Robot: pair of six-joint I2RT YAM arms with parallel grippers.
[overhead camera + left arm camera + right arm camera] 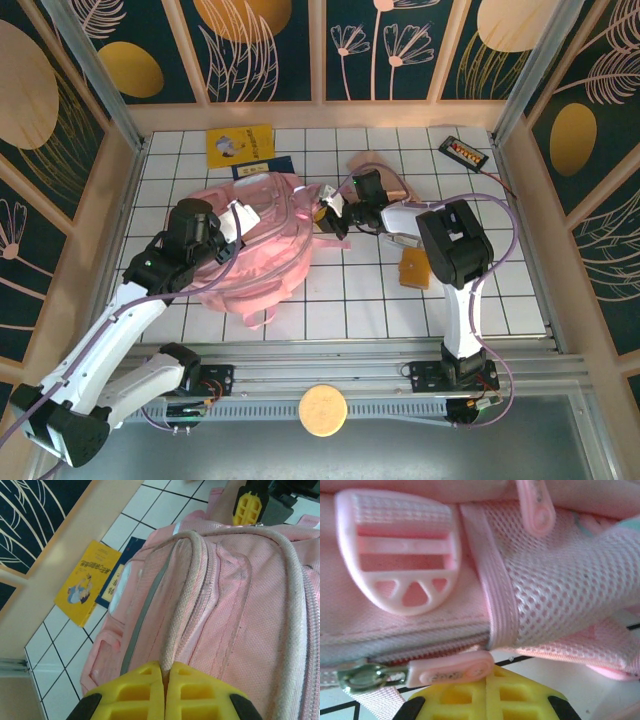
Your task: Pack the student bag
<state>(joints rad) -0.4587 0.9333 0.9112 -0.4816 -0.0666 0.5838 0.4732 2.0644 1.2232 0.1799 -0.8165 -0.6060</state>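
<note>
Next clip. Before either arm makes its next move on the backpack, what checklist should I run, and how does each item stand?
1. Left gripper on the pale-pink fabric backpack: ok, fingers shut on its corded trim.
2. Right gripper holding the pink zipper pull tab: cannot tell; fingers shut, tab at their tips.
3. Zip beside that tab open: not ok, looks closed.
4. Things to pack in sight: ok, yellow book and dark blue book lie behind the backpack.

Yellow booklet (240, 147) at far edge of white tiled table (400, 310); dark blue book (262, 168) just beside it. Black device (464, 151) near far right corner.
</note>
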